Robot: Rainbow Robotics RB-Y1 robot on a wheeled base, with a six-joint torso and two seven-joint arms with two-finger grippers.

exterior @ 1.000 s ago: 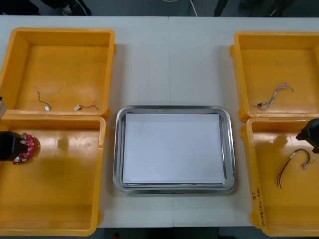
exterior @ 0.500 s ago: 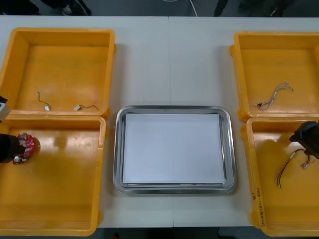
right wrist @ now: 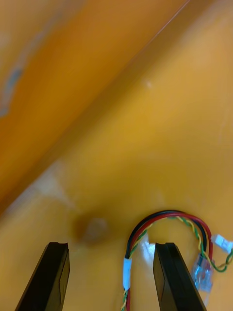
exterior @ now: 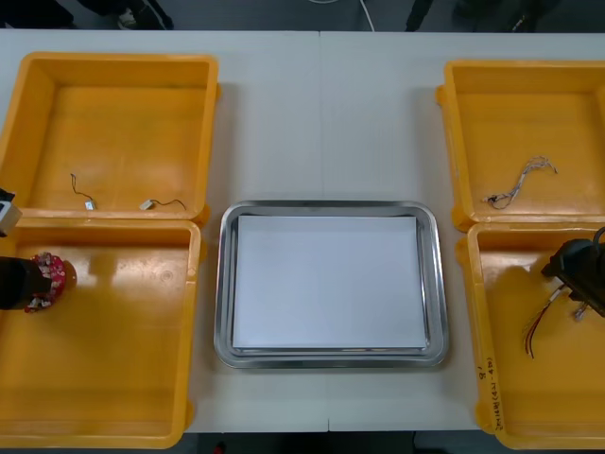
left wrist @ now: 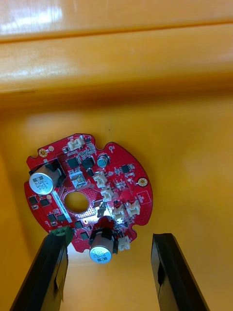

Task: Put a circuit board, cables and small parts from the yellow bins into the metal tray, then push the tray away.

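A round red circuit board [exterior: 49, 280] lies at the left end of the near left yellow bin [exterior: 113, 378]. My left gripper [exterior: 21, 282] is at its left edge. In the left wrist view the circuit board [left wrist: 87, 194] lies flat, its near edge reaching between the open fingers of my left gripper [left wrist: 110, 243]. Over the near right bin [exterior: 529, 397] my right gripper [exterior: 577, 272] hovers above a red and yellow cable [exterior: 541, 326]. In the right wrist view my right gripper [right wrist: 110, 252] is open, with the cable [right wrist: 167, 216] looping between its fingers and around one fingertip [right wrist: 165, 255].
The metal tray [exterior: 225, 284], white inside, sits between the bins. The far left bin [exterior: 118, 66] holds two short black cables [exterior: 81, 191]. A twisted blue and white cable [exterior: 520, 180] lies in the far right bin [exterior: 520, 71].
My right gripper has moved down, over the red and yellow cable. The left gripper has come down and slightly nearer; the board stays put.
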